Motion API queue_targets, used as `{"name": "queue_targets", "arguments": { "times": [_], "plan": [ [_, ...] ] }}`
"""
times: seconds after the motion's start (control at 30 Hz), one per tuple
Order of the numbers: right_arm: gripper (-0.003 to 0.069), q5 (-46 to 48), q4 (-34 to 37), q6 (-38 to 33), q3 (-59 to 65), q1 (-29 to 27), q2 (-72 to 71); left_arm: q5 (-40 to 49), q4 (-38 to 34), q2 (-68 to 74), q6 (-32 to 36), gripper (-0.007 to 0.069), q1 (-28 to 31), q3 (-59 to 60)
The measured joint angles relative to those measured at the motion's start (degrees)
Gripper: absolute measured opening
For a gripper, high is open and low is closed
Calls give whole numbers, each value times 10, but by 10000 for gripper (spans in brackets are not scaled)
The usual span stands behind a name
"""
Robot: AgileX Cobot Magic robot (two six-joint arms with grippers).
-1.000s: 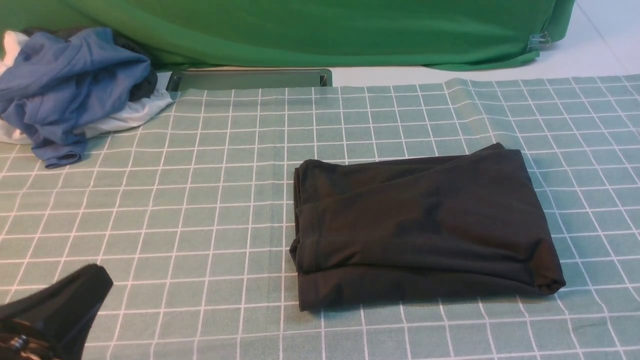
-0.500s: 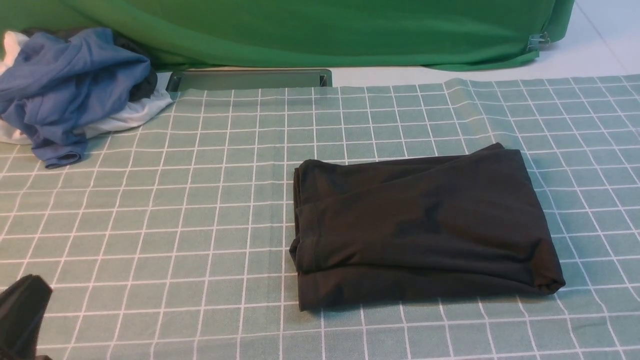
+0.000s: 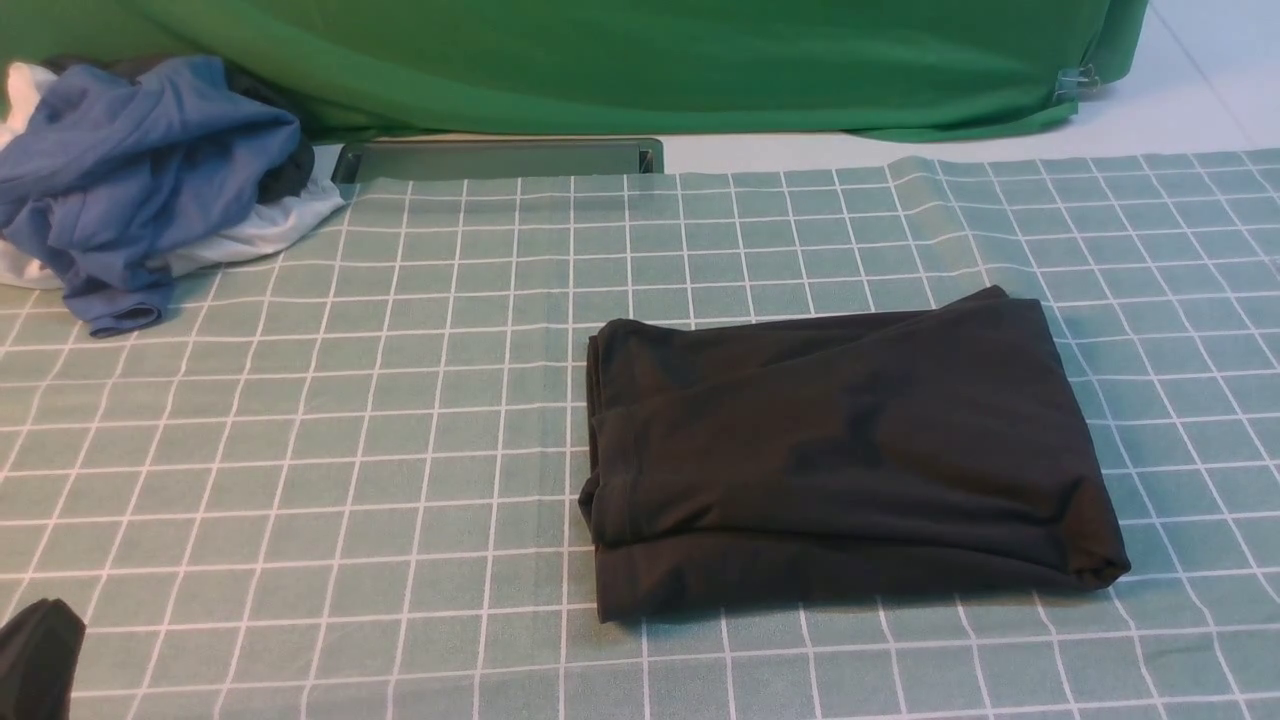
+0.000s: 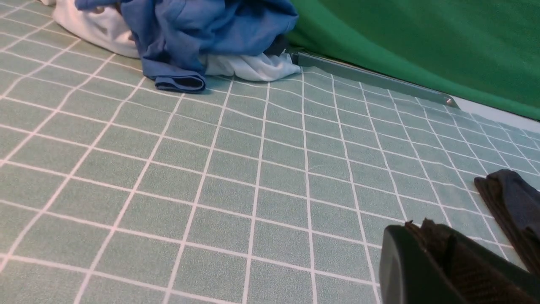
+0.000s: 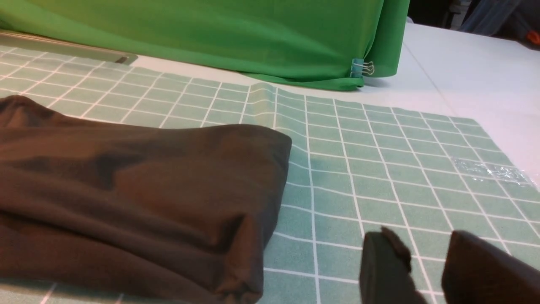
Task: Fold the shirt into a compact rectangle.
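Observation:
The black shirt [image 3: 840, 450] lies folded into a rough rectangle on the checked tablecloth [image 3: 300, 450], right of the middle, with its layered edges facing left. Only the dark tip of my left gripper [image 3: 40, 655] shows at the bottom left corner of the front view, far from the shirt. In the left wrist view the left gripper [image 4: 422, 226] is shut with nothing in it, and the shirt's edge [image 4: 512, 198] lies just beyond it. My right gripper [image 5: 422, 245] hovers open over bare cloth beside the shirt's [image 5: 126, 190] right end, a clear gap between its fingers.
A heap of blue and white garments [image 3: 140, 180] sits at the back left. Bright green cloth [image 3: 640, 60] hangs along the back, held by a binder clip [image 3: 1075, 80]. A metal bar [image 3: 500, 158] lies at the tablecloth's far edge. Clear tape [image 5: 489, 171] holds the tablecloth's right corner.
My left gripper has drawn back toward the bottom left corner of the front view, leaving only its tip visible. The shirt has not moved.

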Motion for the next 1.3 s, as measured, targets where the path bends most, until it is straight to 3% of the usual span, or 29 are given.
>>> {"name": "queue_targets", "arguments": {
  "times": [1.3],
  "plan": [
    [238,0,0,0,0,0,0,1,0,0,1,16,-9,0]
  ]
}}
